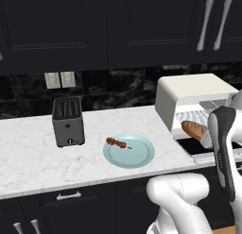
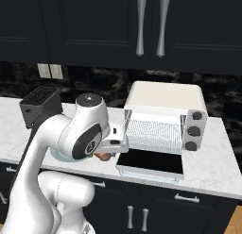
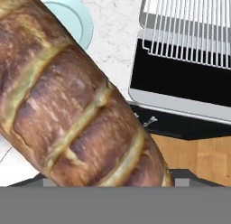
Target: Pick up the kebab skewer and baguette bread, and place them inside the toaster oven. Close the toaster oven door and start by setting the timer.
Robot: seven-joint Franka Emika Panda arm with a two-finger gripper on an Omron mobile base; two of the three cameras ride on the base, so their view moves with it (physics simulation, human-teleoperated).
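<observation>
The golden-brown baguette bread hangs in the air in front of the cream toaster oven, to the left of its lowered door, with my gripper shut on it. In the hand view the baguette bread lies close and diagonal and hides my fingertips. From the right, a bit of the bread shows under my hand, left of the open toaster oven door. The kebab skewer lies on the pale blue plate.
A dark grey slot toaster stands left of the plate on the marble counter. The oven's wire rack is bare, and its knobs sit on the right side. Dark cabinets hang above.
</observation>
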